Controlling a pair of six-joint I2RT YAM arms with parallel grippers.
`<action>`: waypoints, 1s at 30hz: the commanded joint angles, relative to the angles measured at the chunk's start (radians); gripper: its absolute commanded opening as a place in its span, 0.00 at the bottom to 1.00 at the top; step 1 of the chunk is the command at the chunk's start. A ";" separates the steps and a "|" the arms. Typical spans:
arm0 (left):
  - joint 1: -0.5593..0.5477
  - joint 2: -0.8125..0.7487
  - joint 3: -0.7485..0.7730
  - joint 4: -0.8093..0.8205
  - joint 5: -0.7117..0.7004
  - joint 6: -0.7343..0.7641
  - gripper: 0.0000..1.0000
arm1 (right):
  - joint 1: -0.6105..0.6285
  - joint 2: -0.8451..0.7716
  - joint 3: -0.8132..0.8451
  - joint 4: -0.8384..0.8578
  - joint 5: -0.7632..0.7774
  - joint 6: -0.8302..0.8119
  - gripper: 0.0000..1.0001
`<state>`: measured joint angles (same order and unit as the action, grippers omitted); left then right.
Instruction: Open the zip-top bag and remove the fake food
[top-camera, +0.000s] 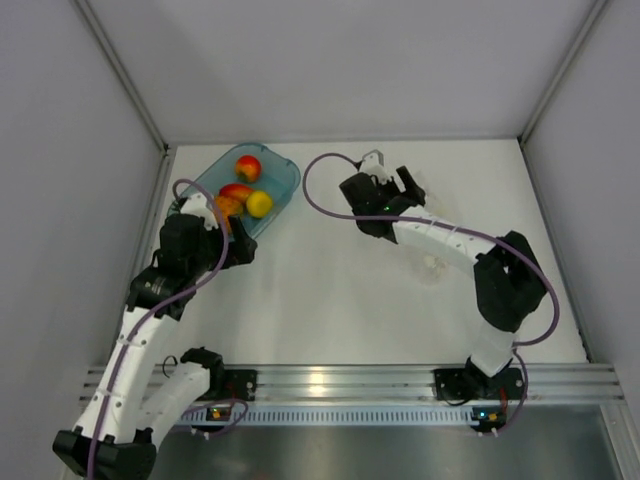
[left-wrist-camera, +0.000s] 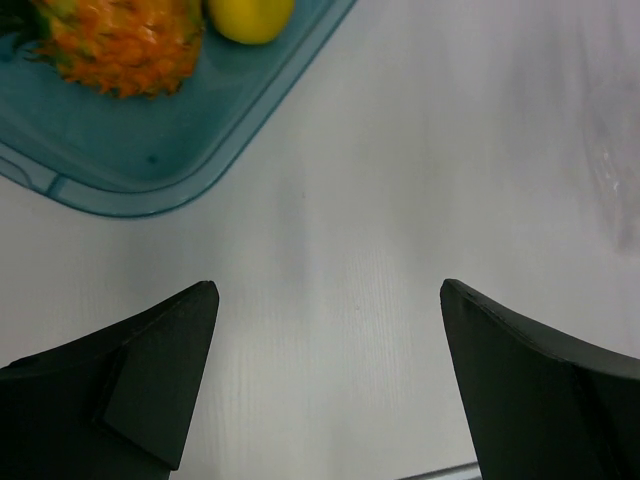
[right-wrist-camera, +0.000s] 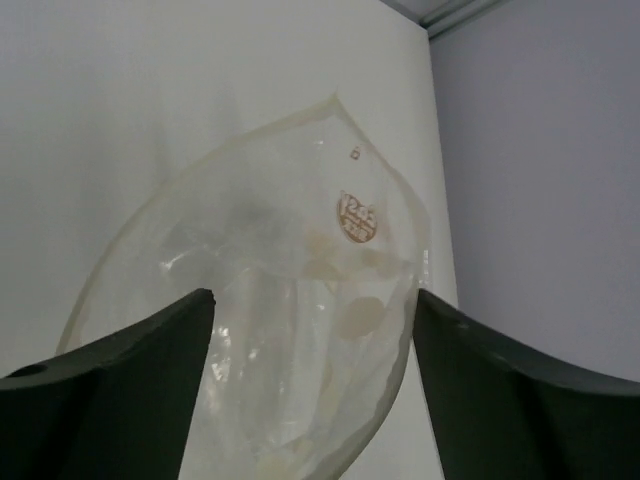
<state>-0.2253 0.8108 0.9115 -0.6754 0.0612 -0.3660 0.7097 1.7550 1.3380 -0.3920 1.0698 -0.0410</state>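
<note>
The top camera looks down from above the near edge over the whole counter (top-camera: 350, 300). Each wrist camera peers close past its own jaws; the left shares the teal tray (left-wrist-camera: 150, 150) with it.

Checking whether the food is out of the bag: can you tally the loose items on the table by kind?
Pineapple: 1
Red-orange round fruits: 2
Lemon: 1
Zip-top bag: 1
Teal tray: 1
Total: 6
</note>
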 joint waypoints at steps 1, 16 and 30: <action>0.001 -0.041 0.001 0.005 -0.182 0.006 0.98 | 0.048 -0.011 0.098 -0.050 -0.005 0.078 0.85; 0.055 -0.052 -0.025 0.013 -0.284 0.002 0.98 | 0.086 -0.472 -0.049 -0.038 -0.346 0.296 0.99; 0.156 -0.162 -0.056 0.030 -0.199 0.047 0.98 | 0.086 -1.093 -0.411 -0.228 -0.340 0.409 0.99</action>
<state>-0.0769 0.6937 0.8627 -0.6743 -0.1467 -0.3378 0.7895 0.7712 0.9279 -0.5373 0.6975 0.3241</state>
